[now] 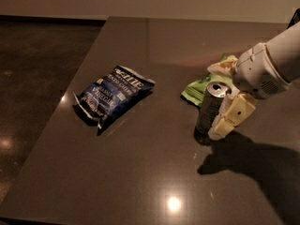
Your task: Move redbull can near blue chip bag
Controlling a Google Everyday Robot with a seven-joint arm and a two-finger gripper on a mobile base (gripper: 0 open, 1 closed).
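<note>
The redbull can (210,108), silvery with a shiny top, stands slightly tilted on the dark table (140,172), right of centre. My gripper (211,126) comes in from the right on a white arm and is still wide open beside the can, just starting to close. One cream finger (233,116) is beside the can's right side; the other shows beyond the can. The blue chip bag (112,95) lies flat to the left, about a bag's length from the can.
A light green snack bag (198,87) with a white label lies just behind the can, partly under the arm. The table's left edge (70,93) runs diagonally close to the blue bag, with dark floor beyond it.
</note>
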